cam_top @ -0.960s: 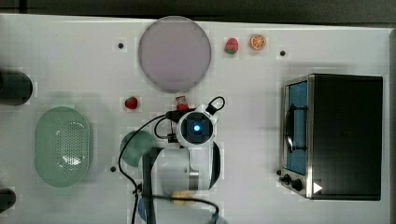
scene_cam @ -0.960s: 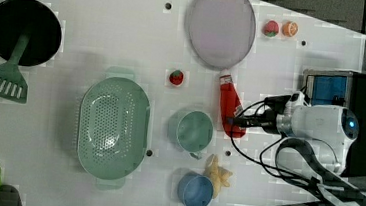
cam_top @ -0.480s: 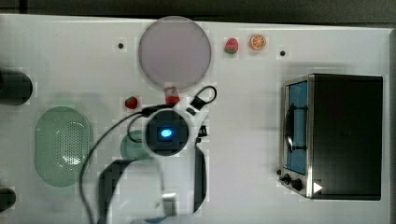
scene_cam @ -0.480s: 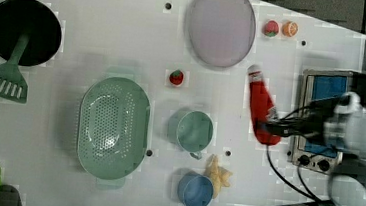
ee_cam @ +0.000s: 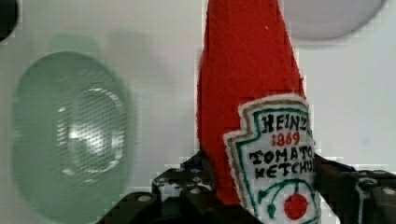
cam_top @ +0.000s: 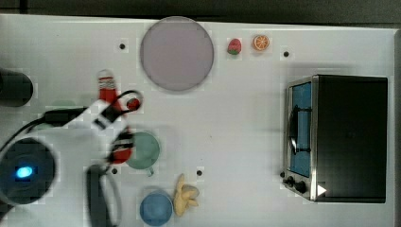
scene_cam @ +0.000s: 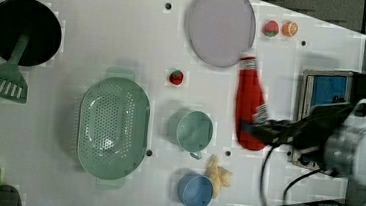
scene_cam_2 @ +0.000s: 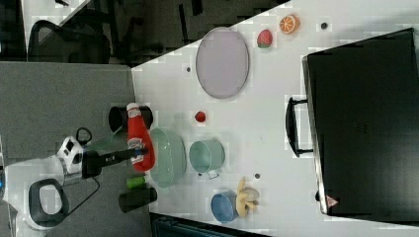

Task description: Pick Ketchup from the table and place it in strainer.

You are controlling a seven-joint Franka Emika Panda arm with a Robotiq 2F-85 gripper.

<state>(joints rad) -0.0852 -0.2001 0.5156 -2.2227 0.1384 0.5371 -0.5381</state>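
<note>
Red felt bottle, top view: ketchup (cam_top: 109,94) clamped near its base by the gripper (cam_top: 118,132), cap pointing away from the arm, carried beside the green cup (cam_top: 143,150); strainer mostly hidden under the arm.
Left view: ketchup (scene_cam: 249,109) raised off the table (scene_cam: 102,25), gripper (scene_cam: 261,132) grasping its lower body; strainer (scene_cam: 113,127) well apart, empty, long axis up the left view.
Right view: ketchup (scene_cam_2: 138,138) hanging at the strainer's (scene_cam_2: 170,155) rim, likely lifted to clear that wall before release.
Wrist view: label of the ketchup (ee_cam: 252,107) facing the camera, pinched between the jaws; strainer (ee_cam: 70,140) below and off to one side, so not yet over the drop spot.
</note>
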